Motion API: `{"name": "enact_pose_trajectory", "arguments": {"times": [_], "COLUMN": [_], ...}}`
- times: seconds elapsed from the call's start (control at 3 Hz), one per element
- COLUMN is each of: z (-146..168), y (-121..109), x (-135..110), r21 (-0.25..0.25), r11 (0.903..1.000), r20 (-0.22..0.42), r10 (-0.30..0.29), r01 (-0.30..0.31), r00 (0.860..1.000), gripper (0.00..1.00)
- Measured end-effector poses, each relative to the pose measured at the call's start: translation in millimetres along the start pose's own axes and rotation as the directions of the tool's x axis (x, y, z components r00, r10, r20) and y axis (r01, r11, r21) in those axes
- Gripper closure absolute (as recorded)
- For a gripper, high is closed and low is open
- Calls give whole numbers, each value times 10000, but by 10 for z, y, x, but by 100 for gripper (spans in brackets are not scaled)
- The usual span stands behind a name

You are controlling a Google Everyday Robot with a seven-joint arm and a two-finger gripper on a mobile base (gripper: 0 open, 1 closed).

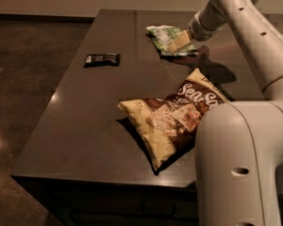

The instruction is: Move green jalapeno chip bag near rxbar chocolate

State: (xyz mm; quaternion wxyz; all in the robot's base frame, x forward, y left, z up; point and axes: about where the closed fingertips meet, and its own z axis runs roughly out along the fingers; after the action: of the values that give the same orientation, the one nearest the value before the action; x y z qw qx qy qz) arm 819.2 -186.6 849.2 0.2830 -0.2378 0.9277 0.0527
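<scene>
The green jalapeno chip bag (166, 37), small, crinkled, green and white, lies at the far edge of the dark table (85, 112). My gripper (175, 43) reaches in from the right and hangs right over the bag's right half. The rxbar chocolate (102, 59), a small flat black wrapper, lies to the left of the bag, well apart from it.
A large cream-and-brown "Sea Salt" bag (172, 118) lies near the table's front right. My white arm (240, 159) fills the lower right of the view. A dark floor (23, 69) lies to the left of the table.
</scene>
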Motion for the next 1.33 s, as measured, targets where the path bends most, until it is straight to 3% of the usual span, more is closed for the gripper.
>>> {"name": "enact_pose_trajectory", "arguments": {"times": [0.67, 1.0, 1.33], "z": [169, 167, 65], "y": [50, 130, 213], "x": [-72, -114, -162], "r21": [-434, -736, -1013], "r11": [9989, 9963, 9918], "r20": [93, 177, 346], "r10": [-173, -430, -749], "r01": [177, 442, 781], "r00": [9998, 9989, 9966], "gripper": [0, 15, 39]}}
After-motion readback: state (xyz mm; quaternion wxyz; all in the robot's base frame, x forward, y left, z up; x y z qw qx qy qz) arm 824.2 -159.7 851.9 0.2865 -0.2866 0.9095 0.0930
